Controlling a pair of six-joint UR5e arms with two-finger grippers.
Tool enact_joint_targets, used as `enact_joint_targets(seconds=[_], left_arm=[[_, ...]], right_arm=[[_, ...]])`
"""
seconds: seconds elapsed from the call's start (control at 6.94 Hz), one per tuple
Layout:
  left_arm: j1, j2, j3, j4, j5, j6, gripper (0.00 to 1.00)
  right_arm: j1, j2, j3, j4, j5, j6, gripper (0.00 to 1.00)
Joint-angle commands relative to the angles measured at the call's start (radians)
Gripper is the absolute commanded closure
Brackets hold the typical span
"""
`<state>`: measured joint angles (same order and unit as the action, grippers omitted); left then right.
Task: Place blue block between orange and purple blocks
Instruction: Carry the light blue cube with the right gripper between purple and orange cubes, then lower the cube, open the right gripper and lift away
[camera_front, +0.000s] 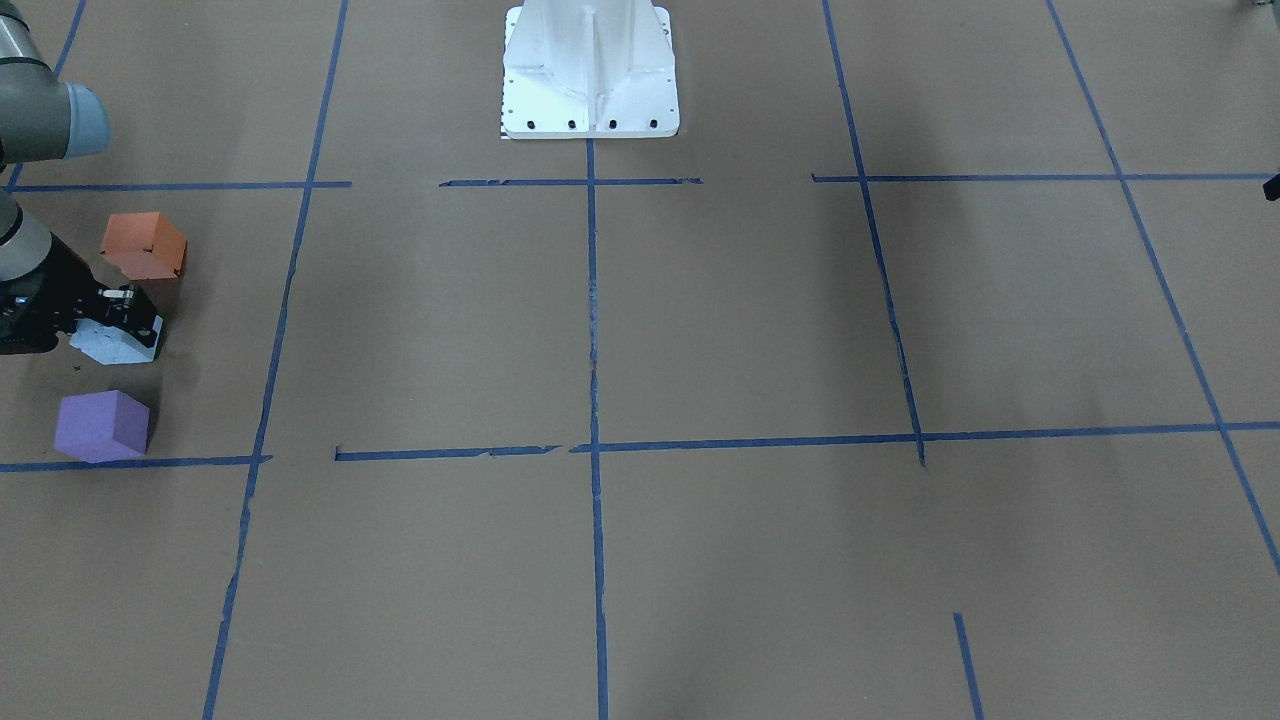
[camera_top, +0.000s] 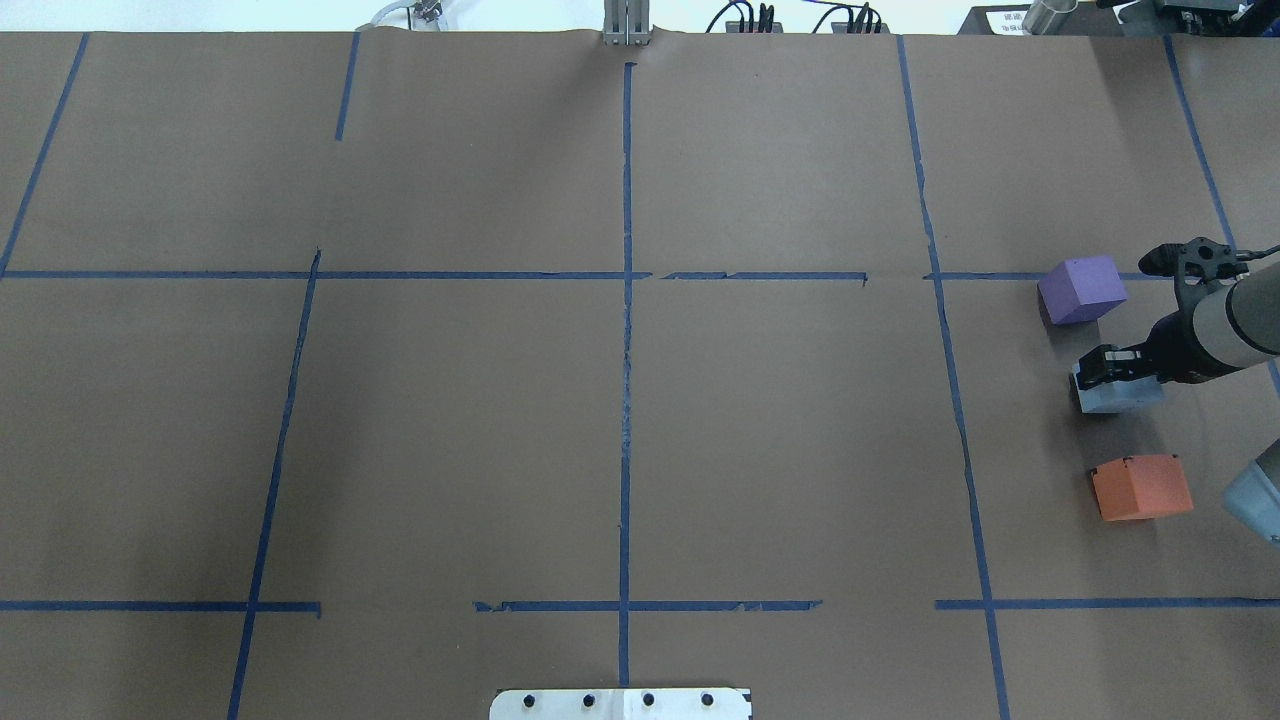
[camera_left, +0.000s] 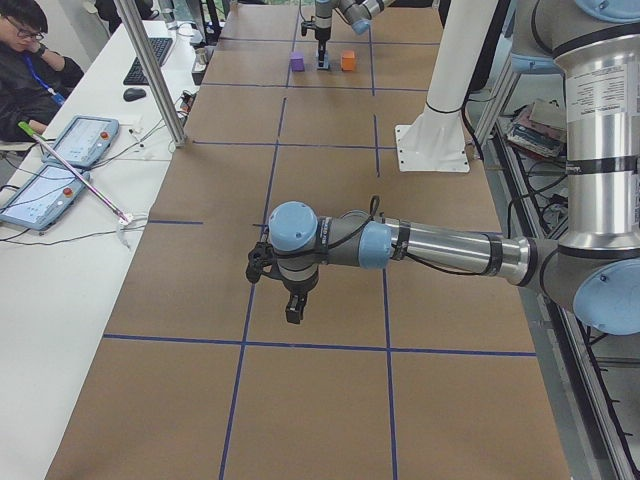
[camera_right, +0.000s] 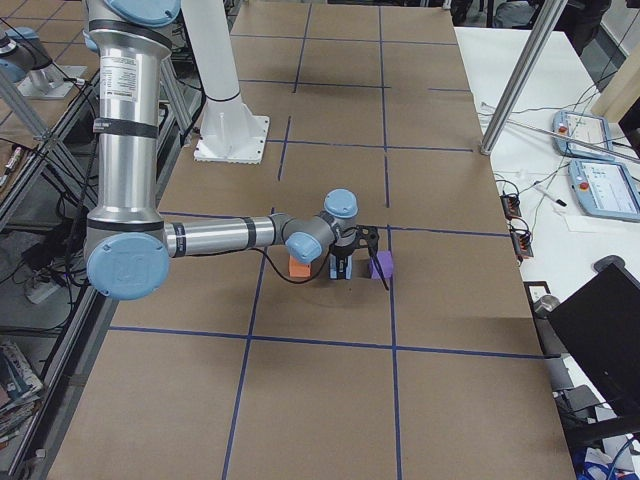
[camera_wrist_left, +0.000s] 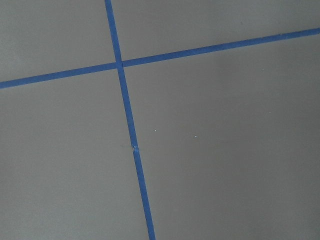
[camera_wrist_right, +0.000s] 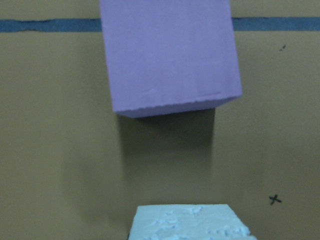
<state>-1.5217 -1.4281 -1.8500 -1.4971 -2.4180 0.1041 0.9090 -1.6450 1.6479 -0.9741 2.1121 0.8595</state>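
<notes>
The pale blue block (camera_top: 1118, 396) sits on the table between the purple block (camera_top: 1082, 288) and the orange block (camera_top: 1141, 487), at the robot's far right. My right gripper (camera_top: 1102, 370) is down over the blue block with its jaws on either side, shut on it. In the front view the blue block (camera_front: 108, 343) lies under that gripper (camera_front: 128, 318), with the orange block (camera_front: 145, 246) behind and the purple block (camera_front: 101, 425) in front. The right wrist view shows the purple block (camera_wrist_right: 167, 55) ahead and the blue block's top (camera_wrist_right: 190, 222). My left gripper (camera_left: 293, 312) hangs over bare table; I cannot tell its state.
The white robot base (camera_front: 590, 70) stands at the table's middle edge. Blue tape lines (camera_top: 626, 300) cross the brown table cover. An operator (camera_left: 30, 60) sits at a side desk with tablets. The left wrist view shows only tape lines (camera_wrist_left: 127, 115).
</notes>
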Motion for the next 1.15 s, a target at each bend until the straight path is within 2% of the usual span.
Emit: enact_joint_targets(seconds=[0.0, 0.14, 0.29, 0.43, 0.58, 0.86, 1.01], left_arm=[[0.000, 0.000, -0.006, 0.000, -0.001, -0.001, 0.00], [0.000, 0.003, -0.008, 0.000, 0.000, -0.001, 0.00], [-0.002, 0.005, -0.008, 0.000, 0.000, -0.001, 0.00], [0.000, 0.005, -0.006, 0.000, 0.000, -0.001, 0.00], [-0.002, 0.005, -0.008, 0.000, 0.000, -0.001, 0.00], [0.000, 0.006, -0.008, 0.000, 0.000, 0.000, 0.00], [0.000, 0.000, -0.008, 0.000, 0.002, -0.001, 0.00]], right_arm=[[-0.010, 0.001, 0.007, 0.000, -0.003, -0.007, 0.00], [0.002, -0.004, 0.044, -0.003, 0.014, -0.013, 0.00], [0.049, -0.019, 0.079, -0.041, 0.090, -0.029, 0.00], [0.123, -0.019, 0.120, -0.122, 0.117, -0.131, 0.00], [0.207, -0.019, 0.166, -0.276, 0.120, -0.307, 0.00], [0.440, -0.062, 0.235, -0.575, 0.123, -0.773, 0.00], [0.530, -0.099, 0.260, -0.666, 0.132, -0.947, 0.00]])
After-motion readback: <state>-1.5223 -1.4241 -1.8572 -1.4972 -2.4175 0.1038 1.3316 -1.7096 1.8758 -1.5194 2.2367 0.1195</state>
